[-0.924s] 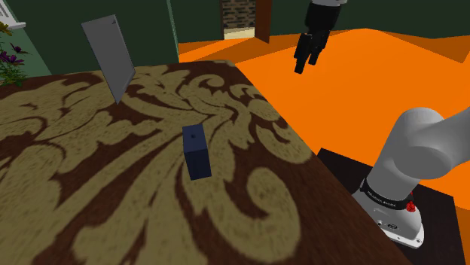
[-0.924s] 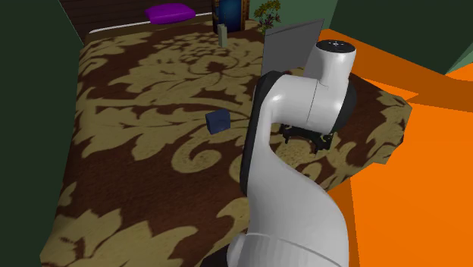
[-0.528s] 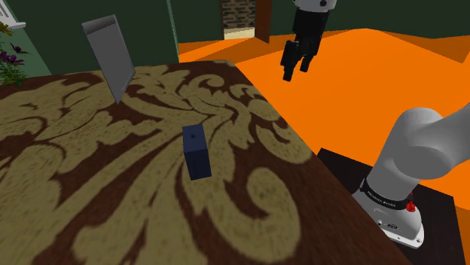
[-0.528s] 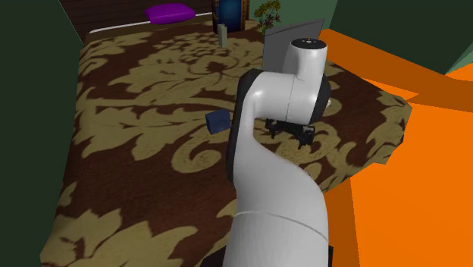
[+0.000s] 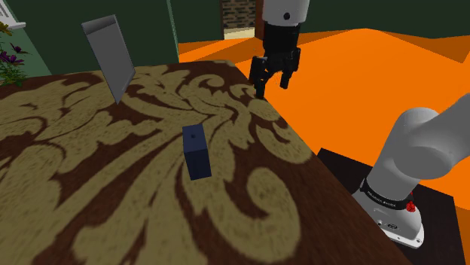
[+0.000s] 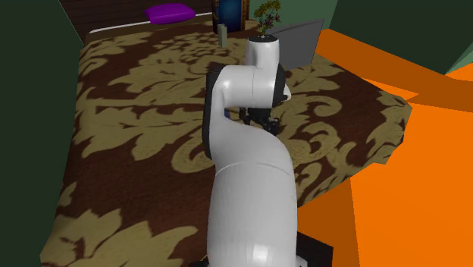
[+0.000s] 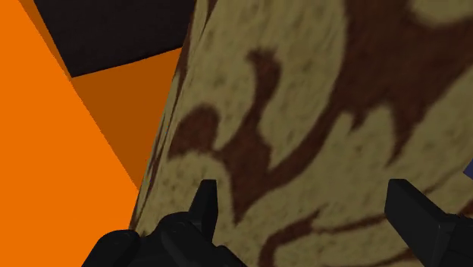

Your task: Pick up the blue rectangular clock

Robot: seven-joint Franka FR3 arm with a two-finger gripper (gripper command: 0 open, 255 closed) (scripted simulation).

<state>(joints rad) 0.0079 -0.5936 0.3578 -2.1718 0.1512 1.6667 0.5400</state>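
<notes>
One blue clock point(image 5: 196, 150) stands on the bed point(image 5: 90, 188); one claw point(image 5: 273, 87) hovers apart, fingers open, holding nothing.

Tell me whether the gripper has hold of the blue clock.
No, the open gripper hangs in the air, well apart from the clock.

The blue rectangular clock point(image 5: 196, 151) was a plain dark-blue block with a small dark dot on its upper face. It stood alone on the brown-and-tan patterned bedspread point(image 5: 90, 188), near the middle in the shoulder view, touching nothing else.
</notes>
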